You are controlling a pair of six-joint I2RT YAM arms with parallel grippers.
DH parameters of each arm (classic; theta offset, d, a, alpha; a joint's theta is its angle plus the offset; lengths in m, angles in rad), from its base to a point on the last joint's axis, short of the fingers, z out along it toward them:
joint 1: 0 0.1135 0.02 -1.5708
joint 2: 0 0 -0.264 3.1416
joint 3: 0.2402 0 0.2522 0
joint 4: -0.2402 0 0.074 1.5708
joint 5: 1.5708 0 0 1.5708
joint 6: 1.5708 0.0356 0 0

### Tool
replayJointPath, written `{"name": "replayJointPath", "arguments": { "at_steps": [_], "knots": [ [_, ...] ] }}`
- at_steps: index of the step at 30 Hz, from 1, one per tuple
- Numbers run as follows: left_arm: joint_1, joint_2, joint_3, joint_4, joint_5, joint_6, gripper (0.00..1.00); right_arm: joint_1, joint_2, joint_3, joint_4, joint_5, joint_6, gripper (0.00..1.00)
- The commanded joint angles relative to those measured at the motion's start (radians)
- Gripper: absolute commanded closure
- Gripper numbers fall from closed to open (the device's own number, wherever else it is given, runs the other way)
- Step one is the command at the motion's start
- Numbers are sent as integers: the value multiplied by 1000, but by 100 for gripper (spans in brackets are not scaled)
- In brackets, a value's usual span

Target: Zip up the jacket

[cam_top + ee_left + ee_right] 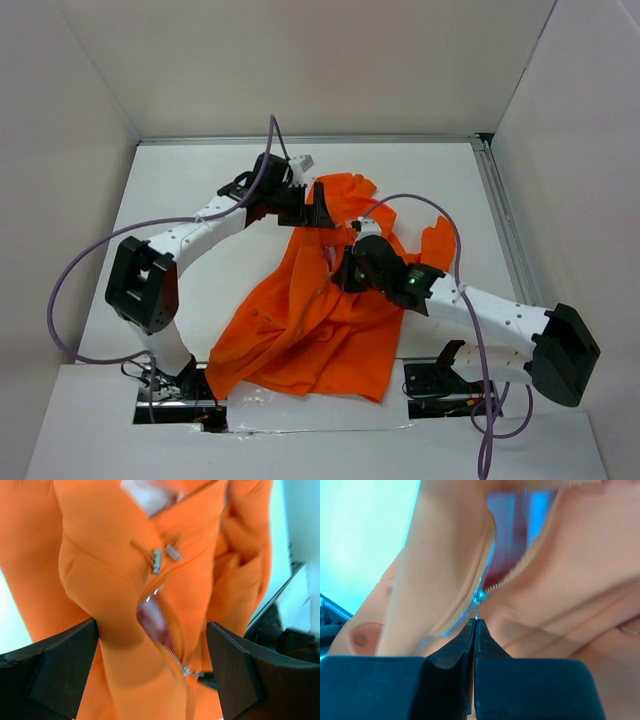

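The orange jacket lies crumpled in the middle of the white table. My right gripper is shut, its tips pinching the thin pull tab of the silver zipper slider. Above the slider the two rows of zipper teeth split apart over the lining. My left gripper is open wide at the jacket's far end, near the collar, with a fold of orange fabric lying before its dark fingers. In the top view the left gripper sits just beyond the right gripper.
Pale walls enclose the table on three sides, and a metal rail runs along its right edge. Purple cables loop off both arms. Two silver cord ends hang on the jacket near the collar.
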Motion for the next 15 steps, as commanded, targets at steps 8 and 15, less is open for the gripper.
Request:
{"name": "replayJointPath", "arguments": {
  "at_steps": [8,15],
  "knots": [
    [-39,-416,-241,-151,-161,-96,1,-8,48,180,-53,-37,-65,100],
    [-149,-574,-339,-169,-175,-81,1,-8,46,255,-78,-57,-79,100]
  ]
}}
